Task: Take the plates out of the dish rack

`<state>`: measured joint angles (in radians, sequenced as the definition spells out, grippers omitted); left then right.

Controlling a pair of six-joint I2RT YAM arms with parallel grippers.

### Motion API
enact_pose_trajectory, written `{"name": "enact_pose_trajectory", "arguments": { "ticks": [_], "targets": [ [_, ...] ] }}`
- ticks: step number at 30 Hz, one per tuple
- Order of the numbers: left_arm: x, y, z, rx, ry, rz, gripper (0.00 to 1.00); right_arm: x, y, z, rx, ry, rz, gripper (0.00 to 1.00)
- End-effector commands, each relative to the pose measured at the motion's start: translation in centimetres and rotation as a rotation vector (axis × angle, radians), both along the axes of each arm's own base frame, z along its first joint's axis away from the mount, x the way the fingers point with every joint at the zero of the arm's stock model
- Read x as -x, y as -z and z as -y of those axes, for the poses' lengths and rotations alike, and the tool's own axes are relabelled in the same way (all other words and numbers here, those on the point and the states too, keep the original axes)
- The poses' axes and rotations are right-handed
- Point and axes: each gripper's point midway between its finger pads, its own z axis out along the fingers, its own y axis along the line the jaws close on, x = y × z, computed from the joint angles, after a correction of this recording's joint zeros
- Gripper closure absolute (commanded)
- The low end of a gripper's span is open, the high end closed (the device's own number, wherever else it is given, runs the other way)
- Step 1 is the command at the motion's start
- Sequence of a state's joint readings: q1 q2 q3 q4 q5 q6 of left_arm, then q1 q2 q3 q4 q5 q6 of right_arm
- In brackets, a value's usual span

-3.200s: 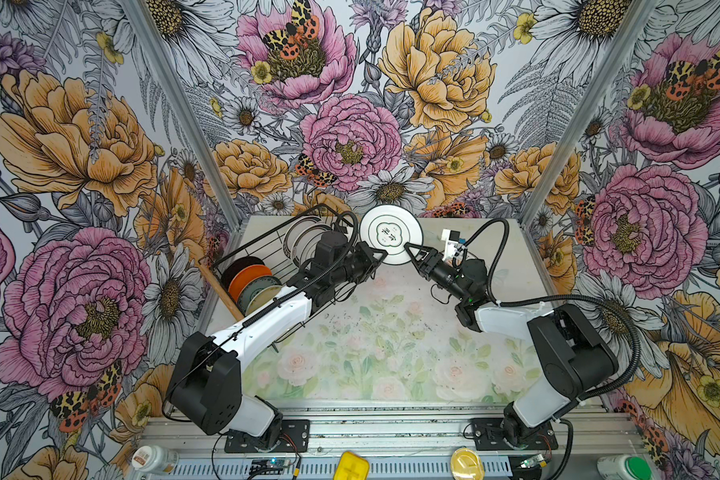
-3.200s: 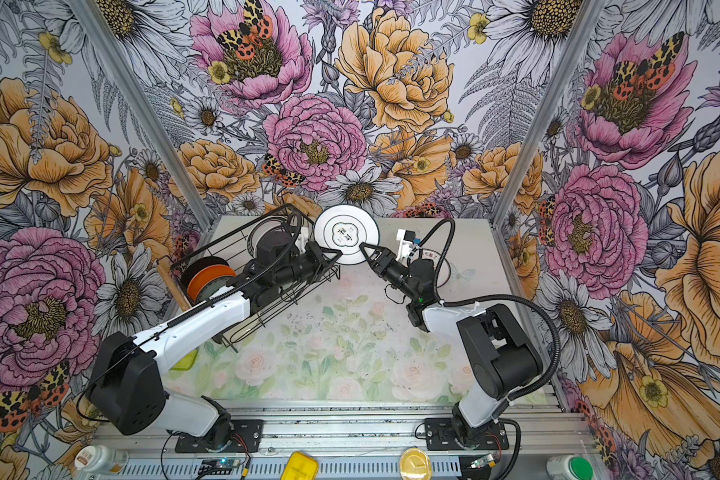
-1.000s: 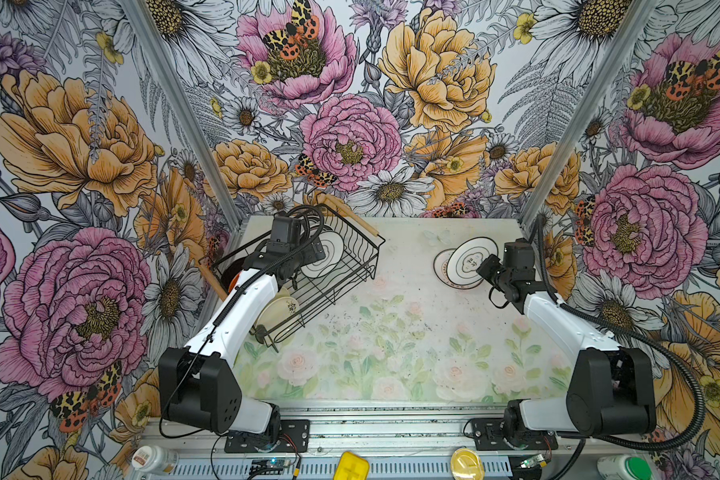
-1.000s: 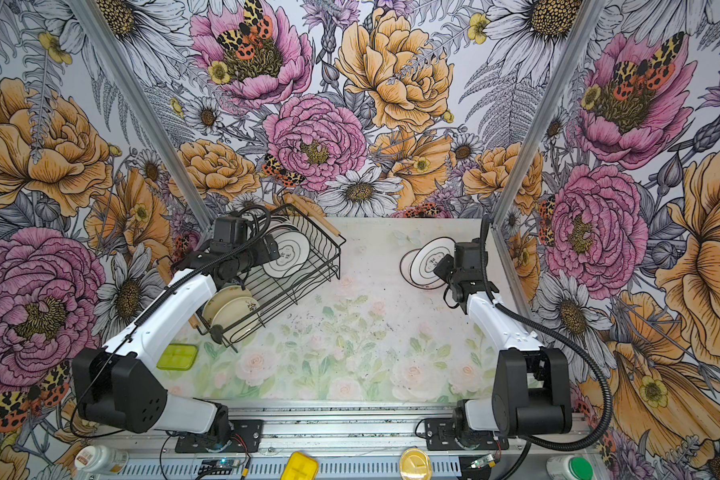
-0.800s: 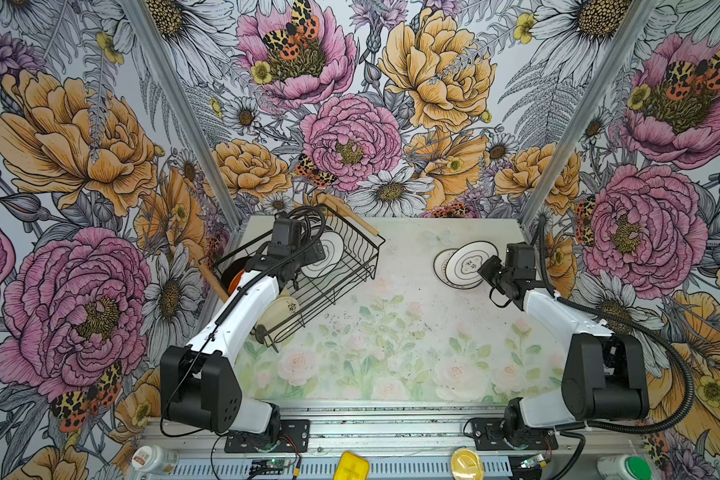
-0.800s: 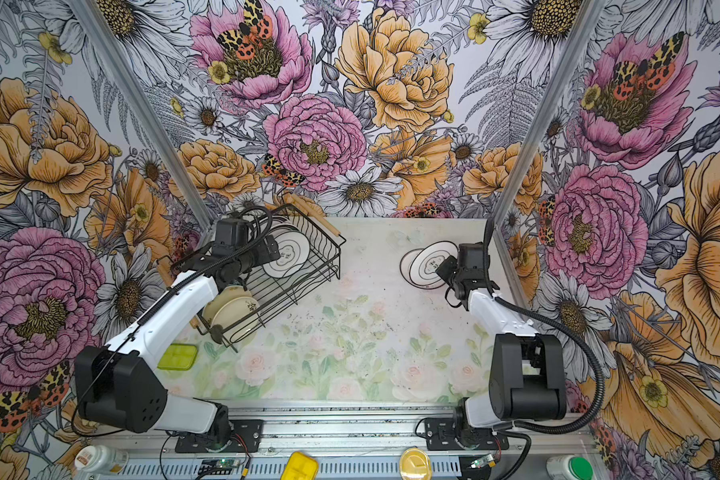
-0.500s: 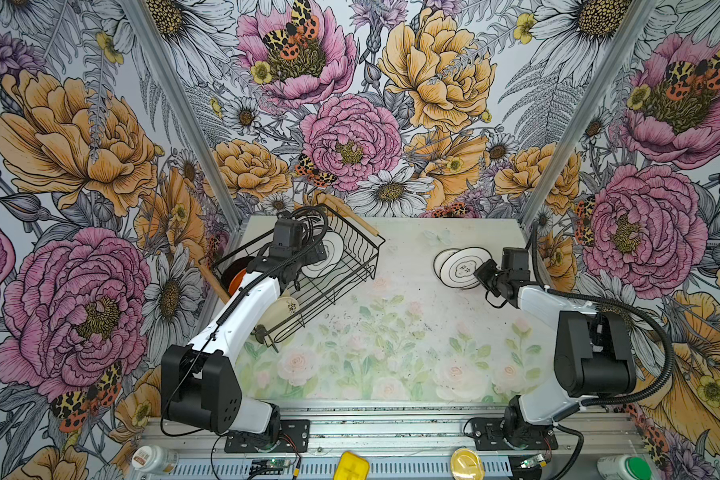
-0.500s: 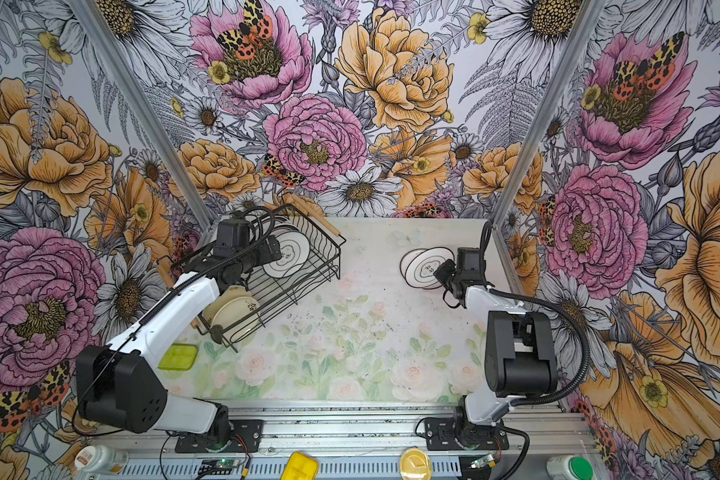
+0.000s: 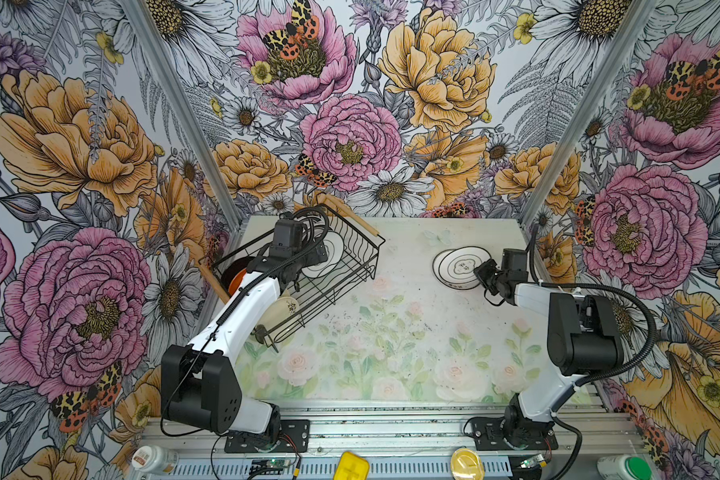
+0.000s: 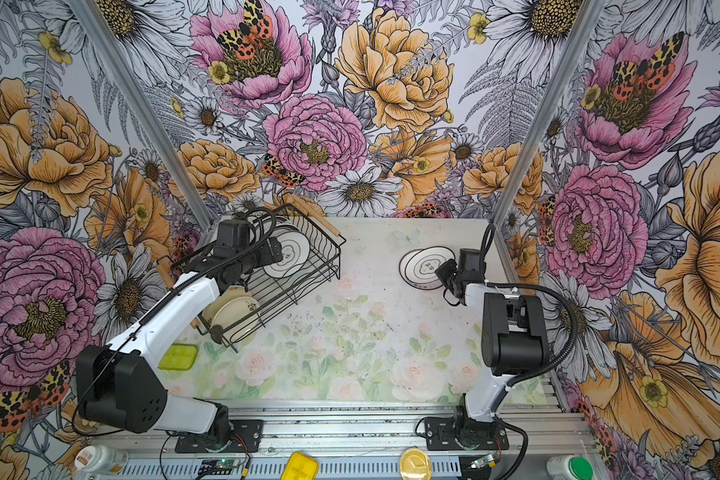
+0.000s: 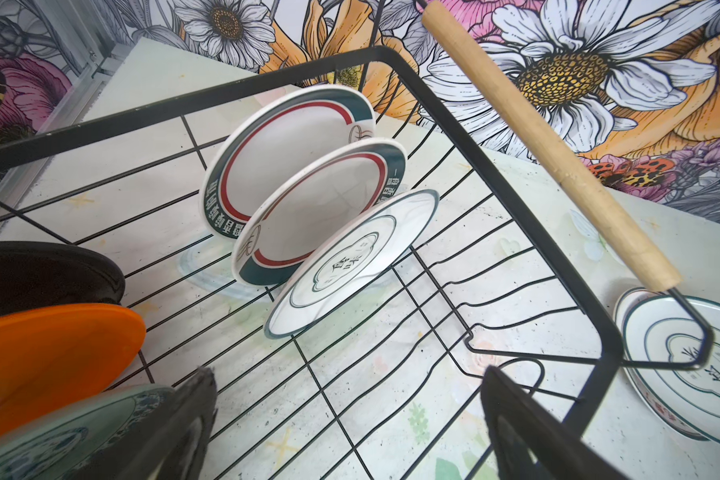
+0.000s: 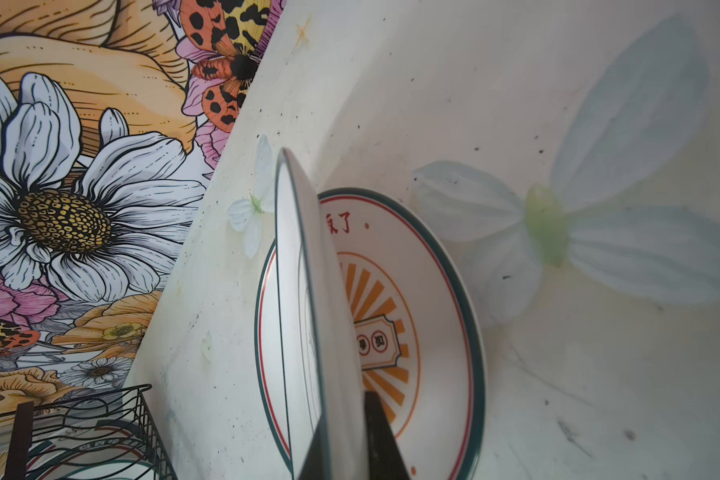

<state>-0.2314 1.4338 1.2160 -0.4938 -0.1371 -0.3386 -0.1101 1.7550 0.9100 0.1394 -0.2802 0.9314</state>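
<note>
The black wire dish rack [image 9: 376, 248] [image 10: 338, 249] stands at the back left. Three white plates [image 11: 352, 266] stand upright in it, beside a black plate [image 11: 38, 274], an orange plate [image 11: 51, 353] and a blue-grey patterned plate [image 11: 59, 444]. Cream plates [image 10: 235, 311] fill its near end. My left gripper [image 11: 350, 415] [image 9: 323, 261] hangs open over the rack's wire floor, empty. At the back right my right gripper [image 12: 341, 436] [image 9: 481, 272] is shut on a teal-rimmed white plate [image 12: 304, 311] [image 9: 460, 266], tilted over another plate [image 12: 416, 332] lying on the table.
A wooden rod handle [image 11: 549, 145] runs along the rack's far end. A yellow-green container [image 10: 178, 356] lies on the table near the left arm's base. Flowered walls close in the back and both sides. Small yellow items [image 9: 351, 467] sit on the front rail.
Three seconds ago both grippers met at this plate in mid-air. The right one has carried it to the back right and lowered it over the lying plate. The left returned into the rack.
</note>
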Motion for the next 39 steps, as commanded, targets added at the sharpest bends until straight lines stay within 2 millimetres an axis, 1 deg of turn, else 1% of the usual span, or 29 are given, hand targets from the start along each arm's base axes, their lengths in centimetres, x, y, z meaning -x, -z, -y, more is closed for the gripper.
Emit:
{"name": "enact_pose_trajectory", "arguments": {
  "ticks": [1, 4, 9, 13, 17, 18, 24, 27, 28, 34, 36, 39],
  "targets": [
    [-0.1, -0.6, 0.5, -0.001, 0.034, 0.009, 0.01, -1.2, -0.5, -0.3, -0.016, -0.011, 0.027, 0.92],
    [-0.2, -0.3, 0.6, -0.003, 0.036, 0.003, 0.01, -1.2, -0.2, -0.3, -0.017, -0.009, 0.014, 0.82],
    [-0.5, -0.2, 0.7, -0.004, 0.043, -0.002, 0.01, -0.3, 0.7, -0.1, 0.005, -0.006, -0.035, 0.72],
    [-0.7, 0.0, 1.0, 0.0, 0.055, -0.007, 0.01, 0.5, 1.0, 0.2, 0.047, -0.01, -0.073, 0.63],
    [-0.9, 0.3, 1.3, -0.001, 0.062, -0.015, 0.01, 1.0, 0.9, 0.5, 0.101, -0.016, -0.104, 0.59],
    [-0.9, 0.4, 1.3, -0.001, 0.063, -0.018, 0.01, 1.2, 0.9, 0.6, 0.109, -0.017, -0.112, 0.57],
    [-1.0, 0.4, 1.5, -0.002, 0.069, -0.018, 0.01, 1.6, 1.2, 0.7, 0.168, -0.035, -0.165, 0.54],
    [-1.0, 0.4, 1.6, -0.003, 0.071, -0.017, 0.01, 1.8, 1.3, 0.6, 0.208, -0.046, -0.193, 0.53],
    [-1.0, 0.4, 1.6, -0.002, 0.07, -0.017, 0.01, 1.7, 1.3, 0.6, 0.227, -0.05, -0.198, 0.51],
    [-1.0, 0.4, 1.7, -0.002, 0.074, -0.019, 0.01, 1.9, 0.7, 0.5, 0.303, -0.063, -0.22, 0.47],
    [-1.0, 0.6, 1.7, -0.002, 0.074, -0.022, 0.01, 1.9, 0.6, 0.4, 0.32, -0.069, -0.224, 0.45],
    [-1.0, 0.7, 1.7, -0.01, 0.073, -0.026, 0.01, 2.0, 0.9, 0.4, 0.341, -0.076, -0.242, 0.44]
  ]
}}
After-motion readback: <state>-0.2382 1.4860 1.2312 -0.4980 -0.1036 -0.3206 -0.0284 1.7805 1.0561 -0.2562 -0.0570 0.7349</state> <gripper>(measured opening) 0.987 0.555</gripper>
